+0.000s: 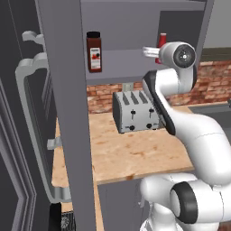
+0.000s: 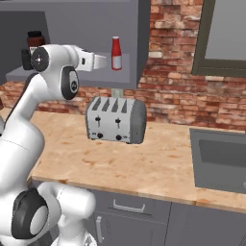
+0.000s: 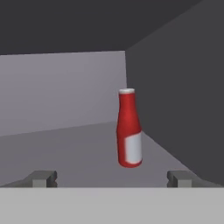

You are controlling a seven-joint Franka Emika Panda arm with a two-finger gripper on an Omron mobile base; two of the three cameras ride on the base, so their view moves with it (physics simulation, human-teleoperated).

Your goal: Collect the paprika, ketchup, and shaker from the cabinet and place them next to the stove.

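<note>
Red ketchup (image 3: 129,131) near cabinet (image 3: 175,87) side wall

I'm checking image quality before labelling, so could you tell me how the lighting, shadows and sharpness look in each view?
Left base view: flat, even light, and the paprika label is soft. Right base view: no glare, with only a faint shadow under the toaster. Hand view: a dim cabinet interior, the ketchup slightly blurred, and no clear cast shadow.
</note>
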